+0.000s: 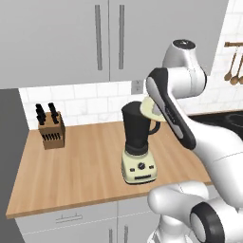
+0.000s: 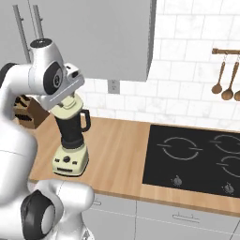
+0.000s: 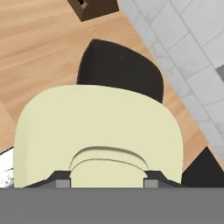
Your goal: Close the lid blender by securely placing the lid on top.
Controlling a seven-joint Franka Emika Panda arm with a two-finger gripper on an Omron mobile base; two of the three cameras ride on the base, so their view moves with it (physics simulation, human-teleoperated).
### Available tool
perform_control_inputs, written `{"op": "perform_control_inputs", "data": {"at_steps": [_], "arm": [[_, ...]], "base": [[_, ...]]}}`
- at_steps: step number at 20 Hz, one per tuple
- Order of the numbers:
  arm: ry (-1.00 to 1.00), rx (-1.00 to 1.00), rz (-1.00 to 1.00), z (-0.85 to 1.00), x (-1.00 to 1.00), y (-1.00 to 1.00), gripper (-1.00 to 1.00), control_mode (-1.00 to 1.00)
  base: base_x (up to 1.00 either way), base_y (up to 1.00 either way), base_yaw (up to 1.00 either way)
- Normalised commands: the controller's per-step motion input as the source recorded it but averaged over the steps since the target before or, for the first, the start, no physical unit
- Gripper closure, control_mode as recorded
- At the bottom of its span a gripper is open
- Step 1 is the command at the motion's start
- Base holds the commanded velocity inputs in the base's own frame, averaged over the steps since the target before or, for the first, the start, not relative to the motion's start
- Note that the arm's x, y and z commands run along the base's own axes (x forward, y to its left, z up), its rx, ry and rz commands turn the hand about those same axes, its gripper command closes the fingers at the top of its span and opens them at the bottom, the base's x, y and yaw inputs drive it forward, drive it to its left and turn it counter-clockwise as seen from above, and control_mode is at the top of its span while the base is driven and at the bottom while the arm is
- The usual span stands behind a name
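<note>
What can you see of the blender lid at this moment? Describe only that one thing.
The lid is a pale cream-yellow, smooth, squarish cap with rounded corners and a raised centre knob. The gripper holds it by that knob, its fingertips either side. It hangs slightly tilted just above the blender, whose dark jar mouth shows past its far edge. It is not yet seated.

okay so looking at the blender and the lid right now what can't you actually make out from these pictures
- Whether the lid touches the blender rim: in the hand view the lid covers the jar's mouth; in the left base view the arm hides part of it.
- The gripper fingers' contact on the knob: cut off by the hand view's bottom edge.
- Knob markings on the base: too small.
</note>
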Motion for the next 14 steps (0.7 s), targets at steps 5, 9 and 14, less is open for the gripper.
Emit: {"op": "perform_control_inputs", "data": {"at_steps": [5,9,14], "arm": [[0.11,0.00,0.00,-0.01,0.49,0.15,1.00,-1.00],[0.04,0.00,0.00,0.00,0.23,0.04,1.00,-1.00],[0.12,0.00,0.00,-0.01,0.52,0.16,1.00,-1.00]], "base": [[0.00,0.00,0.00],[0.00,0.00,0.00],[0.00,0.00,0.00]]}}
